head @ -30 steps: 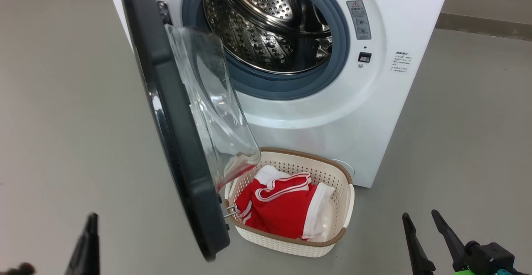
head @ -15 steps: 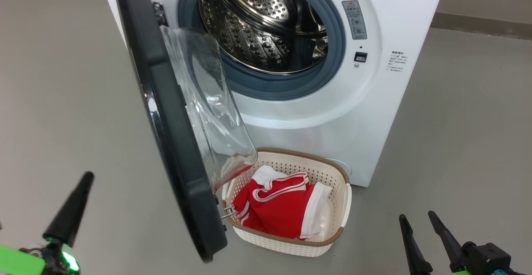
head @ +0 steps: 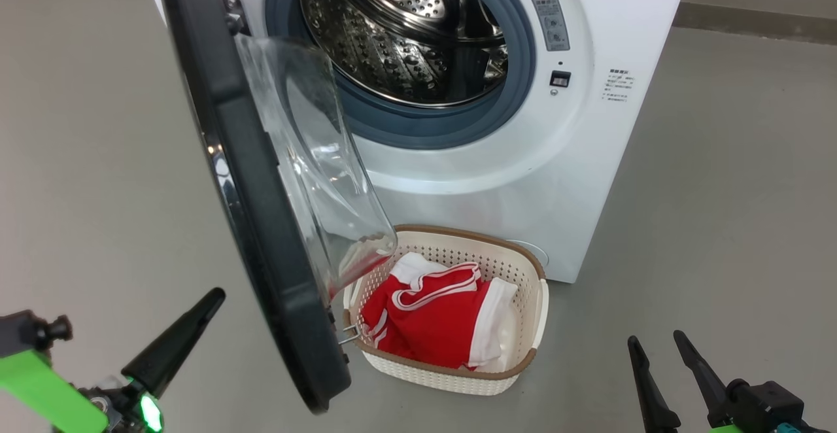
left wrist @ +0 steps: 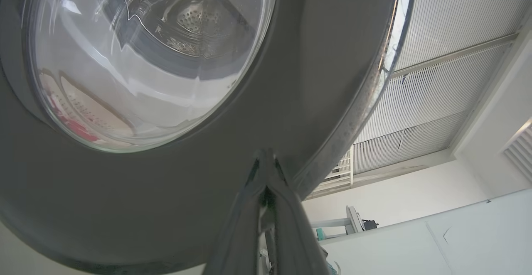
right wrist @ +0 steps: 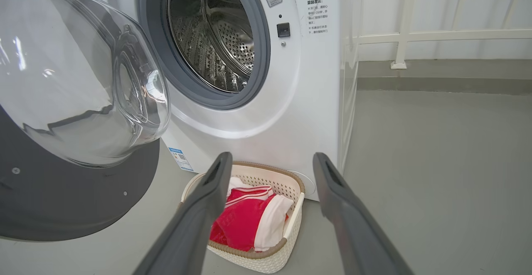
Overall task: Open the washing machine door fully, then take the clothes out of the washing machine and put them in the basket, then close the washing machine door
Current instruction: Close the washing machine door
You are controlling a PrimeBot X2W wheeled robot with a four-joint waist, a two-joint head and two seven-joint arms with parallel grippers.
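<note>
Red clothes (head: 438, 318) w/ white trim lie in the basket (head: 537, 302), on the floor just in front of the washing machine (head: 588, 158). The washing machine door (head: 261, 224) stands open, glass bowl over basket's left edge. Left gripper (head: 214, 297) clenched, empty, near door's outer face; contact can't be told. Right gripper (head: 654, 338) released, fingers apart, well apart from basket.

A bare laundry corner: a white washing machine (head: 497, 178) on a grey floor (head: 732, 210) beside a white railing (right wrist: 436, 36).
</note>
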